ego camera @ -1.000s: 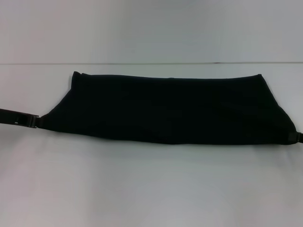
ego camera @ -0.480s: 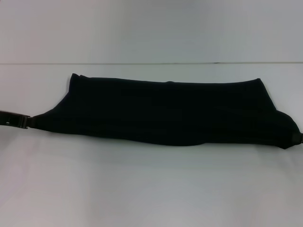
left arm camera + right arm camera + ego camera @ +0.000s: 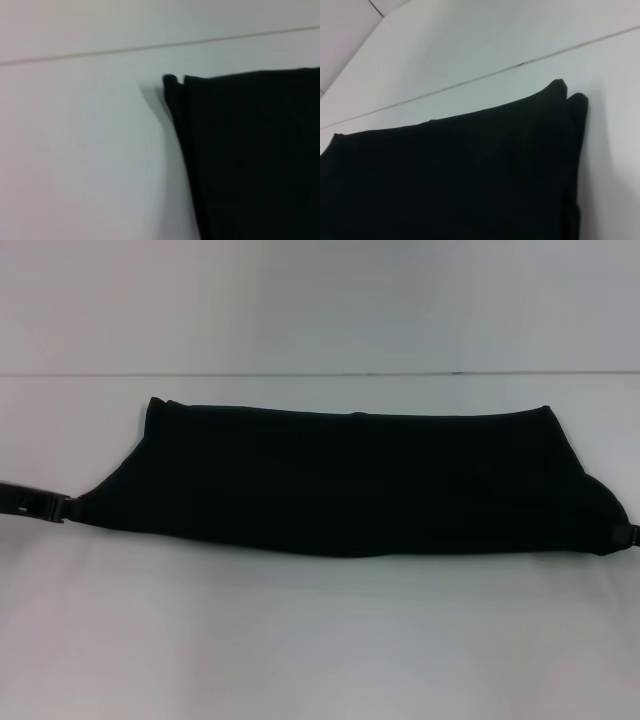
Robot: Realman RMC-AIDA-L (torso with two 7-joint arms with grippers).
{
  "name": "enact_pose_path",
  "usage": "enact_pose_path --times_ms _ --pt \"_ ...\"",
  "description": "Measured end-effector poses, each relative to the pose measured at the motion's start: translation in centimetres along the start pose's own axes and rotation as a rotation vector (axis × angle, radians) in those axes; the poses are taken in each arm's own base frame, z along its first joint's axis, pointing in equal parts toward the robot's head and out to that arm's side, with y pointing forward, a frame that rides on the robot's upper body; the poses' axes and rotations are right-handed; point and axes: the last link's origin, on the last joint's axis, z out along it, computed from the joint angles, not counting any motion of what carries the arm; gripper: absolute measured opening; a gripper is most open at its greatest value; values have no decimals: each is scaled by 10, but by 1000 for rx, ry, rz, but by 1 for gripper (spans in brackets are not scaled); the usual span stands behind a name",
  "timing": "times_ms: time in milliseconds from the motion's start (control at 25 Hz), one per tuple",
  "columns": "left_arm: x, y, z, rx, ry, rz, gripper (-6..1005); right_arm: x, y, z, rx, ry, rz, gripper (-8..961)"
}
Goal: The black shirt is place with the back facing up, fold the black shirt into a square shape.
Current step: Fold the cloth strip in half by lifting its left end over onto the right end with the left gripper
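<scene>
— Black cloth is seen first: how is the black shirt (image 3: 350, 480) laid out, from the left of the frame to the right?

— At the left edge of the head view the left gripper (image 3: 62, 507) is found clamped on the shirt's near-left corner, which is drawn out to a point. From there the shirt is spread as a long, low band across the middle of the frame on the white table (image 3: 320, 640), with its far edge straight and doubled layers shown at both far corners in the wrist views. No print is visible. At the right edge the right gripper (image 3: 634, 533) is barely seen against the near-right corner; it is most likely closed on the cloth.

— Which step is judged to be in hand?

— A lengthwise fold, with the near edge held. Next, both corners would need to be carried evenly and laid flat, so that the band is kept straight.
</scene>
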Motion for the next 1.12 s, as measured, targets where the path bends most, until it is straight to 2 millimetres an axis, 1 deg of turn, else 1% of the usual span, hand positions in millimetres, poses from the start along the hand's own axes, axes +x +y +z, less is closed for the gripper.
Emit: enact_pose_path --times_ms 120,320,360,520,760,880,1120 --pt "-2 2 -3 -25 -9 -18 2 1 3 -3 -28 8 0 130" --pt "-5 0 -6 -23 -6 -56 2 -2 4 -10 -40 -2 -8 143" --pt "-6 -2 -8 -21 0 -70 22 -3 3 -12 -38 -10 -2 145" --pt "-8 -6 -10 -18 11 -95 103 -6 -1 -24 -40 -50 15 332" --pt "-10 -8 -11 -16 15 -121 105 -15 0 -46 -80 -143 34 635" --pt "-6 -8 -13 -18 26 -134 112 -19 3 -49 -99 -162 28 688" --pt "8 -5 -15 -28 37 -123 143 -26 7 -42 -108 -164 13 793"
